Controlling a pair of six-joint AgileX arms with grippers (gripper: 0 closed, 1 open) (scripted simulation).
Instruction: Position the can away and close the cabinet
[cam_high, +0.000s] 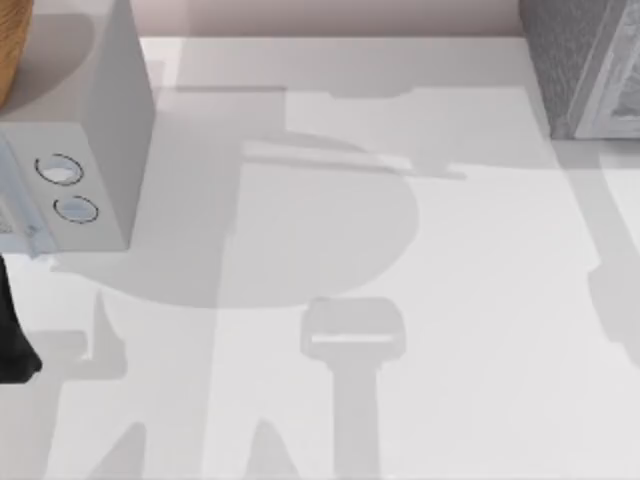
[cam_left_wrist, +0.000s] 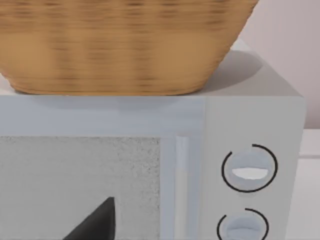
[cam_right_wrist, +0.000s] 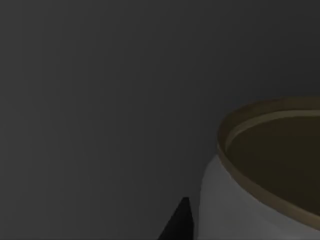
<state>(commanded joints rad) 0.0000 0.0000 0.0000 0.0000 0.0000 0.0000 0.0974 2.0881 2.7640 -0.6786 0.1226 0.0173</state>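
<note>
The can (cam_right_wrist: 260, 190), a white tin with a gold rimmed top, stands upright in dim, dark grey surroundings in the right wrist view. A dark tip of my right gripper (cam_right_wrist: 177, 225) shows close beside its wall; whether it touches is unclear. The cabinet (cam_high: 575, 60), a dark grey speckled box with a paler white-framed panel, sits at the table's far right corner in the top view. My left arm (cam_high: 15, 340) is at the table's left edge, and a dark tip of my left gripper (cam_left_wrist: 95, 225) hangs in front of the pale grey box.
A pale grey box with two round dials (cam_high: 90, 170) stands at the far left, with a woven basket (cam_left_wrist: 125, 45) on top of it. The white table (cam_high: 400, 300) stretches between this box and the cabinet, crossed by arm shadows.
</note>
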